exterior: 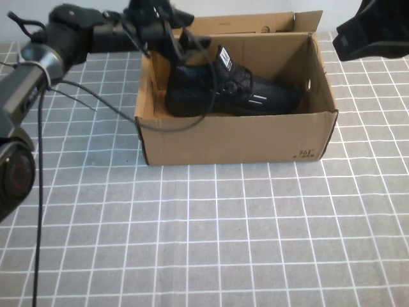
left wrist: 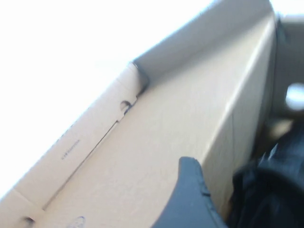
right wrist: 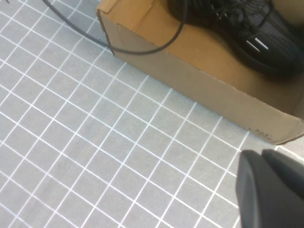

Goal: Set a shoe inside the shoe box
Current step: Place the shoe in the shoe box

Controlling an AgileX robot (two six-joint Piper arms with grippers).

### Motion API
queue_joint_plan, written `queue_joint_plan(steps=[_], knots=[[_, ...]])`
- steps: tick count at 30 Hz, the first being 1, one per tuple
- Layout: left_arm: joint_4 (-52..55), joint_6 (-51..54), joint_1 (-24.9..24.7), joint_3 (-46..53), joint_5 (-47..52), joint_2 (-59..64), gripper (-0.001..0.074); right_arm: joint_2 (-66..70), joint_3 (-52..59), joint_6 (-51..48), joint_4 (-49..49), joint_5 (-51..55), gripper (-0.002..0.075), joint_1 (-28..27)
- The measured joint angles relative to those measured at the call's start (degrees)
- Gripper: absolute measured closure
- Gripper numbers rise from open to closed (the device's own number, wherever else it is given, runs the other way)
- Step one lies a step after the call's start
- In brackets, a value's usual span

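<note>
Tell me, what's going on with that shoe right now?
Left tool at the box's left end, above the shoe's heel; grip unclear. Right tool parked at far right. Shoe inside the shoe box. Cable draped over the box's front wall.

This looks like a robot test bench in a lab, not a home or a shop. The tabletop is covered with a grey mat ruled in a regular white grid, the sort used to mark positions. Two black robot arms reach in from the sides, with a loose black cable trailing across the mat. A plain brown cardboard box and the black shoe in it are the only props, set before a bare white background.
</note>
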Motion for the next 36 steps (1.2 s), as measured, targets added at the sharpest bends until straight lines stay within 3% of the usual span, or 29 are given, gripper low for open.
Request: queue_joint_plan(steps=[6, 9, 16, 25, 29, 36], knots=[[7.7, -25.5, 0.5, 0.0, 1.1, -6.0, 0.0339, 0.0, 0.0, 0.0, -0.2, 0.0, 0.0742, 0.0], [13.8, -33.4, 0.0, -0.1, 5.6, -9.0, 0.0381, 0.0, 0.0, -0.1, -0.6, 0.0, 0.0742, 0.0], [18.9, -57.1, -2.3, -0.2, 12.0, -10.8, 0.0398, 0.0, 1.3, -1.0, -0.7, 0.0, 0.0742, 0.0], [34.5, -65.1, -10.4, -0.2, 7.6, -10.5, 0.0400, 0.0, 2.3, -2.1, -0.7, -0.2, 0.0742, 0.0], [37.4, -67.1, -11.5, -0.2, 6.6, -9.1, 0.0399, 0.0, 2.3, -2.5, -0.7, -0.2, 0.0742, 0.0], [38.8, -67.4, -11.5, -0.2, 2.2, -5.3, 0.0297, 0.0, 2.3, -2.8, -0.7, -0.3, 0.0742, 0.0]])
